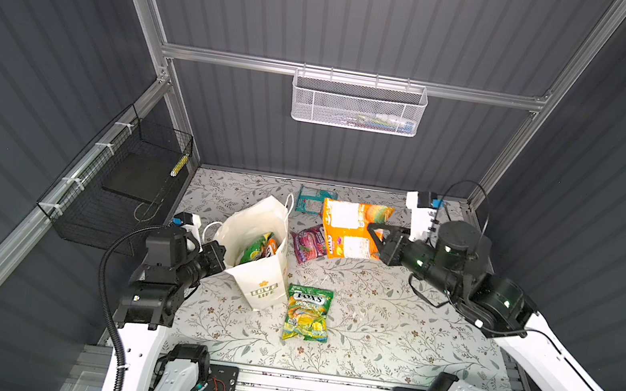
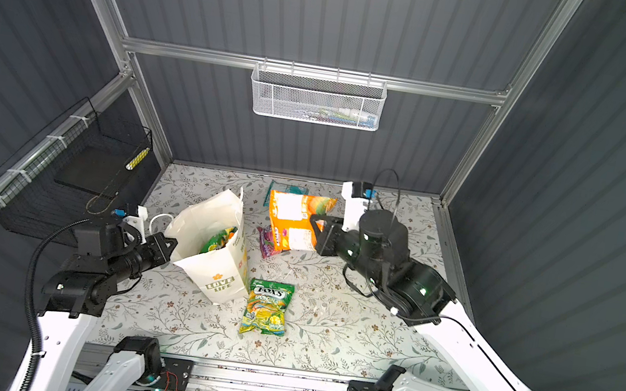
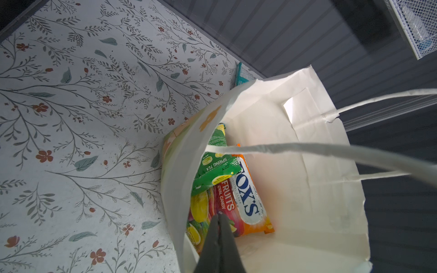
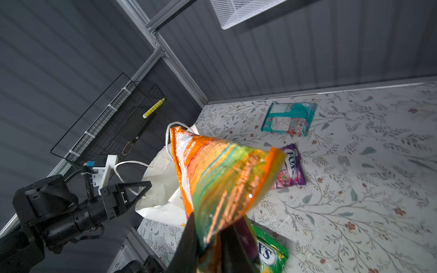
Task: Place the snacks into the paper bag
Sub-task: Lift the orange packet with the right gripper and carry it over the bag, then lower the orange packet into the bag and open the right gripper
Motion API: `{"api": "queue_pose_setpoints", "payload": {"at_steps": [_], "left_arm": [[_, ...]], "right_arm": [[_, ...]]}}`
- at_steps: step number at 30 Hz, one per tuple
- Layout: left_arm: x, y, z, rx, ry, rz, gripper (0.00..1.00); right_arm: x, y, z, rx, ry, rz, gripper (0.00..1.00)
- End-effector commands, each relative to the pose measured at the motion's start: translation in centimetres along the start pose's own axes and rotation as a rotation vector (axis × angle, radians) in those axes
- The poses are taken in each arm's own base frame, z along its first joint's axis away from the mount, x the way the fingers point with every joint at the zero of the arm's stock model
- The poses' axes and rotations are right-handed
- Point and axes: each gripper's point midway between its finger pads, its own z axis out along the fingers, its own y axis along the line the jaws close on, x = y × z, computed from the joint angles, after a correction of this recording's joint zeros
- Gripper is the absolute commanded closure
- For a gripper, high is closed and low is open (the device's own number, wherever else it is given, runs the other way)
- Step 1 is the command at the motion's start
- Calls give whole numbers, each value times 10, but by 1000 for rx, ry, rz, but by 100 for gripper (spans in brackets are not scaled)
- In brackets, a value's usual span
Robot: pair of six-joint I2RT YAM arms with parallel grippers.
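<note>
The cream paper bag (image 1: 257,222) (image 2: 212,211) stands open and tilted at the left of the table. My left gripper (image 1: 221,259) (image 3: 220,216) is shut at its near rim, seemingly on the paper, with the tips inside over a green packet (image 3: 215,165) and an orange FOX'S packet (image 3: 246,201). My right gripper (image 1: 374,235) (image 4: 208,227) is shut on a large orange snack packet (image 1: 352,227) (image 4: 220,175), held in the air right of the bag. On the table lie a green FOX'S packet (image 1: 307,313), a purple packet (image 1: 308,242) and a teal packet (image 1: 310,200).
A white mesh basket (image 1: 356,104) hangs on the rear rail. A black wire basket (image 1: 127,185) is fixed to the left wall. Grey walls close in the floral table (image 1: 389,321) at the back and on both sides.
</note>
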Motion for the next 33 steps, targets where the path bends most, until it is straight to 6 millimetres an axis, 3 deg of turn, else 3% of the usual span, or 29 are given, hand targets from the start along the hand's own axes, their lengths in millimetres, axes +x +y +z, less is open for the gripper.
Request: {"api": "queue_pose_setpoints", "payload": {"at_steps": [1,4,8,14,19,24,33], "left_arm": [[10,6,3,-15,37,-5,97],[8,9,4,-21,33,-17,97],[5,12,3,-28,22,-28,98],[5,14,5,-35,25,-35,98],[5,14,5,-34,25,-38,98],[5,14,5,-31,25,-38,98],[5,13,4,-28,22,-37,97]], "right_arm": [[-23,51,19,-121,-30,-110,100],[-21,78,49,-161,12,-159,100],[-12,96,91,-191,72,-171,100],[12,104,146,-182,154,-199,100],[53,98,186,-159,282,-210,100],[85,89,198,-111,357,-241,100],[120,74,194,-44,450,-295,100]]}}
